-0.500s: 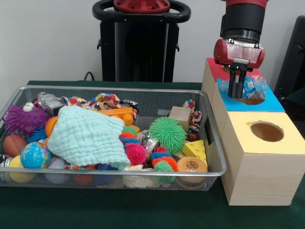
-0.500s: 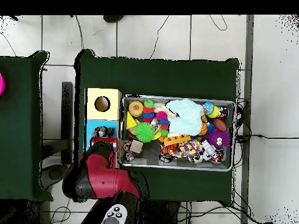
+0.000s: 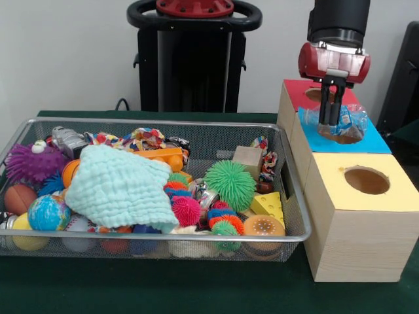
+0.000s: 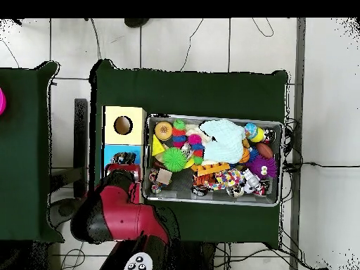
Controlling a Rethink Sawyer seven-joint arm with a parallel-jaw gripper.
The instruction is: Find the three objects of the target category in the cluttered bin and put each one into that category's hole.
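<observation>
— Gripper (image 3: pixel 332 122) hangs over the blue-topped box (image 3: pixel 370 140), fingers together and empty above a clear plastic bottle (image 3: pixel 347 122), as far as I can make out. Agree?

— Mostly. That bottle lies across the top of the blue box's hole (image 3: pixel 345 137), its crinkled body leaning toward the far side. I judge this the step of getting it into the hole.

— How to do it well?

— Centre the bottle over the hole and stand it more upright so its length goes in end first, then push it in. Left as it lies, it bridges the rim and sits on top.

— And the bin (image 3: pixel 288 171)?

— Just beside the boxes, crowded with balls and a pale cloth (image 3: pixel 118 186). Two more of that kind may hide under it.
</observation>
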